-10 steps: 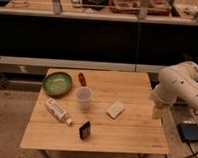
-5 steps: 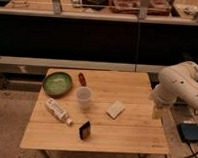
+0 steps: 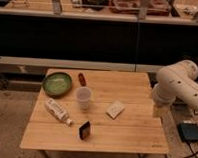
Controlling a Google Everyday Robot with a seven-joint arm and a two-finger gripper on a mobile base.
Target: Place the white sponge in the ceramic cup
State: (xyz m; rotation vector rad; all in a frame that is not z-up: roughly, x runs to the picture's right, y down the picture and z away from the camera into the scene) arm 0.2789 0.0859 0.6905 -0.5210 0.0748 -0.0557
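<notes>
The white sponge, a small flat off-white block, lies on the wooden table right of centre. The ceramic cup, a pale tapered tumbler, stands upright left of the sponge, a short gap between them. My gripper hangs at the table's right edge below the bulky white arm, to the right of the sponge and apart from it. It holds nothing that I can see.
A green round bowl sits at the table's back left. A white bottle lies on its side at front left. A small dark block stands near the front edge. A reddish item lies behind the cup. A dark box sits on the floor at right.
</notes>
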